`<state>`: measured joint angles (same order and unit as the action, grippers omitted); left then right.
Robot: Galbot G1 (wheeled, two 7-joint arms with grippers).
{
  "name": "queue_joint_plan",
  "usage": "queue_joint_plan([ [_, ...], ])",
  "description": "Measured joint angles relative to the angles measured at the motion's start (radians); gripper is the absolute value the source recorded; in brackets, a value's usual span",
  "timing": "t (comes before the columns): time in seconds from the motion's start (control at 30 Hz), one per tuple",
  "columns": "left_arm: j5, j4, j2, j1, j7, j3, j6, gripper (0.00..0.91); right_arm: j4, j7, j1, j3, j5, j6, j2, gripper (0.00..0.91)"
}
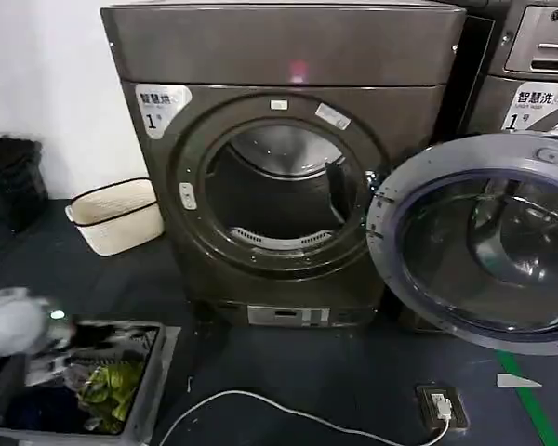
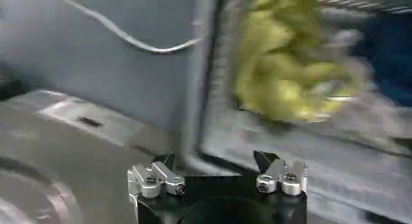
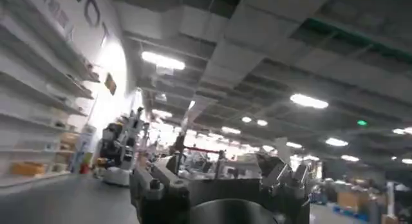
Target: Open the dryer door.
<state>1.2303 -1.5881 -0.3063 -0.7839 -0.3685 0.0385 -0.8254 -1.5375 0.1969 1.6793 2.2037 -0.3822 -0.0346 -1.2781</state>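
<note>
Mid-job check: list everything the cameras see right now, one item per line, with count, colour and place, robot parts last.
dryer: one, dark grey-brown, centre, drum exposed
dryer door: one, grey inner side around dark glass, swung open to the dryer's right
LG machine: one, grey, behind the open door
basket: one, cream, floor left of the dryer
laundry bin: one, grey, lower left, holding yellow-green and dark clothes
cable: one, white, on the floor in front
floor socket: one, dark, lower right
left gripper: open, over the bin's edge
right gripper: open, pointing at the ceiling
</note>
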Motion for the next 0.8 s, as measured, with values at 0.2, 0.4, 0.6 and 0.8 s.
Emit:
queue_joint_plan([
  [0.2,0.113,-0.011,0.032,-0.073,0.005,0.06,0.0,0.907,0.011,-0.021,-0.002,-0.01,-0.012,-0.035,0.009,0.907],
  [0.4,0.168,-0.009,0.043,-0.086,0.003,0.07,0.001,0.907,0.017,-0.018,-0.002,-0.017,-0.013,-0.041,0.004,0.907],
  [0.6,0.182,-0.001,0.048,-0.089,0.003,0.077,0.001,0.907,0.024,-0.017,-0.001,-0.017,-0.012,-0.043,0.005,0.907],
  [0.8,0.193,0.006,0.047,-0.095,0.003,0.077,0.001,0.907,0.03,-0.017,0.001,-0.017,-0.01,-0.049,0.004,0.907],
])
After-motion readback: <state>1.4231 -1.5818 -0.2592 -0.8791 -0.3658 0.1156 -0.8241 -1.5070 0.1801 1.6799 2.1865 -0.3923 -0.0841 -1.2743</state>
